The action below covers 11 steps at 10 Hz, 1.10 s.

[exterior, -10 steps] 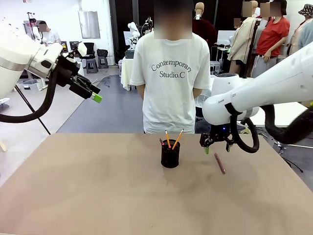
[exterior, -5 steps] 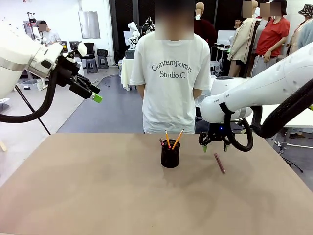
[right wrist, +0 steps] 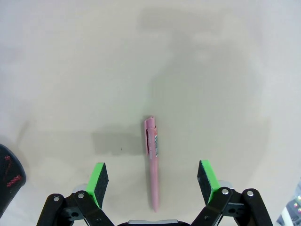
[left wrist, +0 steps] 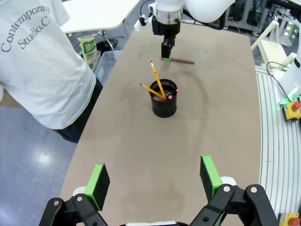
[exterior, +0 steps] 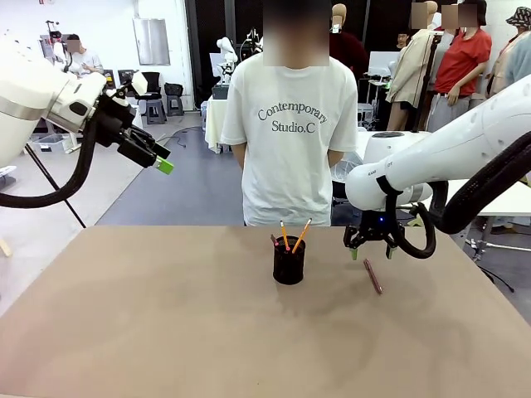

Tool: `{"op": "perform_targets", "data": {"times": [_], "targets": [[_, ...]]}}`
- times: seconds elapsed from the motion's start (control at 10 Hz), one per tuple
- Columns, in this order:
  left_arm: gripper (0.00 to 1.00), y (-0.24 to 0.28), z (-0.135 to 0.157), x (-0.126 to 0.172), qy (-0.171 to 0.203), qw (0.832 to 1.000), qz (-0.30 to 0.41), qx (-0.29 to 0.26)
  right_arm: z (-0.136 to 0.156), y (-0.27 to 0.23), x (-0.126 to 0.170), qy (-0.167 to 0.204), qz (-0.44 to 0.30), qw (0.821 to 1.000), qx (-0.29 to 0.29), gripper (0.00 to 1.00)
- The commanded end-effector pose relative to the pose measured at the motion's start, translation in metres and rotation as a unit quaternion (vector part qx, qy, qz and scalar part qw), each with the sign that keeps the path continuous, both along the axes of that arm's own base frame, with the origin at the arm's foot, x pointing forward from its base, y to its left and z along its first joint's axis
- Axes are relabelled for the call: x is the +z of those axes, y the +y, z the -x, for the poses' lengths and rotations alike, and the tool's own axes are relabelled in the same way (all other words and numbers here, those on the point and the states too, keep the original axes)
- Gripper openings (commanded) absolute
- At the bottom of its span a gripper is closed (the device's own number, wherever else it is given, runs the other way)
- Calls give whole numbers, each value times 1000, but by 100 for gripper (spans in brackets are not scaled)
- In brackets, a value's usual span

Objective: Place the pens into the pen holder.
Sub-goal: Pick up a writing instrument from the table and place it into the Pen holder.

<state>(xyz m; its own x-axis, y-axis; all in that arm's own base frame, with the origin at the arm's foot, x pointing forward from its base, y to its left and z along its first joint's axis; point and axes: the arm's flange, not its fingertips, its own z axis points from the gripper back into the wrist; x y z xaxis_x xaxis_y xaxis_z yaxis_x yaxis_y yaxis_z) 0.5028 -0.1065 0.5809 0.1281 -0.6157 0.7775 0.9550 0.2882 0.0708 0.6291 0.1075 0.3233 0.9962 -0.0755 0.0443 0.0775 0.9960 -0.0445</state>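
**Over the pink pen, right hand spread**

Across the bench, seen from the front, my right hand hangs spread just above the pink pen, to the right of the pen holder with its pencils. My left hand is raised well apart, so the right is nearer. From the left wrist, that hand gapes, empty. From the right wrist, the pen lies flat between my pads, its long axis crossing the closing line. I judge a straight descent suits.
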Motion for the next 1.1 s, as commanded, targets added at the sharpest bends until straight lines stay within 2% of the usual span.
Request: {"op": "perform_targets", "data": {"times": [0.0, 0.2, 0.6, 0.9, 1.0], "targets": [[100, 2, 0, 0, 0, 1000, -1, 2, 0, 3, 3, -3, -2, 1000, 2, 100], [100, 2, 0, 0, 0, 1000, -1, 2, 0, 2, 0, 0, 0, 1000, 1, 100], [100, 2, 0, 0, 0, 1000, -1, 2, -18, -3, -24, 39, -23, 999, -1, 100], [100, 2, 0, 0, 0, 1000, -1, 2, -25, -7, -30, 32, -15, 999, -10, 100], [100, 2, 0, 0, 0, 1000, -1, 2, -23, -8, -30, 26, -22, 999, -7, 80]]}}
